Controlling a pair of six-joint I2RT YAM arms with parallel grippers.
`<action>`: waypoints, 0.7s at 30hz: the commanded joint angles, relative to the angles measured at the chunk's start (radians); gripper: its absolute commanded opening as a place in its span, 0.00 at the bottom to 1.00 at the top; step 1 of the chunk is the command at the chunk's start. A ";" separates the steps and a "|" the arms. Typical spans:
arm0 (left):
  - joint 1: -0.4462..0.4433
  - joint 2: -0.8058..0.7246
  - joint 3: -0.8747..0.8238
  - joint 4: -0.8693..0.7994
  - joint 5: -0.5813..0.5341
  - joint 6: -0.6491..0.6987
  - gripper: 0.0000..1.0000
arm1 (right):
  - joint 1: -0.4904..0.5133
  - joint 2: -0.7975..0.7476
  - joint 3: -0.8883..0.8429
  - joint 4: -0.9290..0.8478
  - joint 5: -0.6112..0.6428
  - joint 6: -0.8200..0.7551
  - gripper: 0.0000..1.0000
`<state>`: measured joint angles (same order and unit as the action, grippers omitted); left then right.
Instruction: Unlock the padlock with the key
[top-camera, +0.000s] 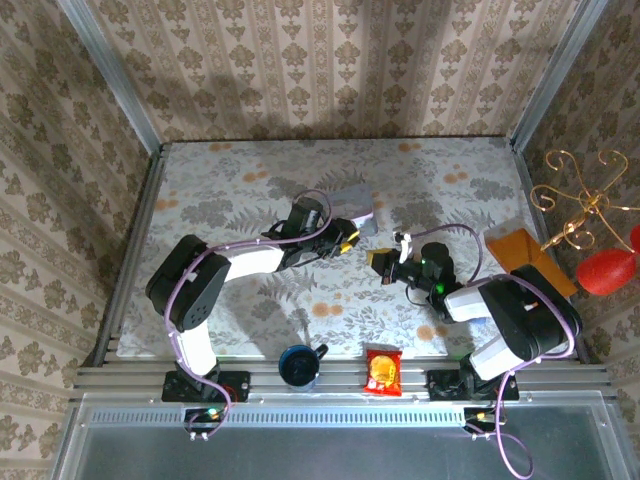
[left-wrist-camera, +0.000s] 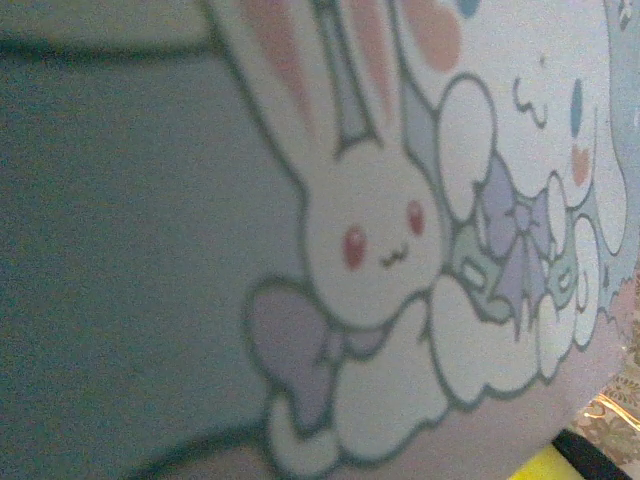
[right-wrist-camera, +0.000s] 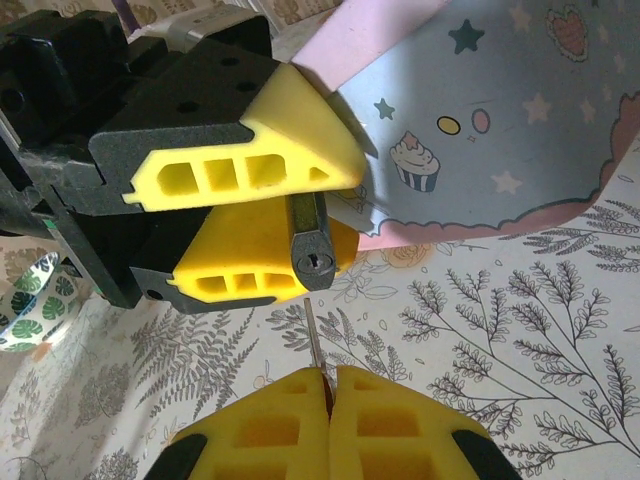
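Observation:
In the right wrist view the small dark padlock (right-wrist-camera: 312, 248) sits pinched between the yellow fingers of my left gripper (right-wrist-camera: 345, 210), its keyhole end facing the camera. My right gripper (right-wrist-camera: 328, 375) is shut on the key (right-wrist-camera: 315, 340), whose thin blade points up at the keyhole and stops just short of it. From above, the left gripper (top-camera: 350, 238) and right gripper (top-camera: 385, 262) meet tip to tip at the table's middle. Close behind the padlock lies a pastel tin box (right-wrist-camera: 480, 120) with cartoon prints, whose rabbit drawing (left-wrist-camera: 370, 240) is seen close up in the left wrist view.
A blue cup (top-camera: 298, 365) and a red snack packet (top-camera: 381, 370) lie at the near edge between the arm bases. An orange packet (top-camera: 520, 250) lies right of the right arm. A gold wire stand (top-camera: 585, 200) and a red object (top-camera: 605, 270) are beyond the right rail.

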<state>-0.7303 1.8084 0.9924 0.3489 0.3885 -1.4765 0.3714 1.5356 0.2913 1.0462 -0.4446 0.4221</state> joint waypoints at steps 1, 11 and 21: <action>0.009 -0.021 0.007 0.048 -0.004 -0.030 0.00 | 0.008 0.020 -0.006 0.045 0.010 0.002 0.00; 0.010 -0.009 0.018 0.043 0.006 -0.031 0.00 | 0.008 0.056 0.020 0.067 0.009 0.010 0.00; 0.011 0.002 0.029 0.044 0.015 -0.037 0.00 | 0.009 0.067 0.040 0.084 0.005 0.015 0.00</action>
<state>-0.7303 1.8088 0.9928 0.3504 0.3893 -1.4895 0.3717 1.5890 0.3061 1.0885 -0.4454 0.4267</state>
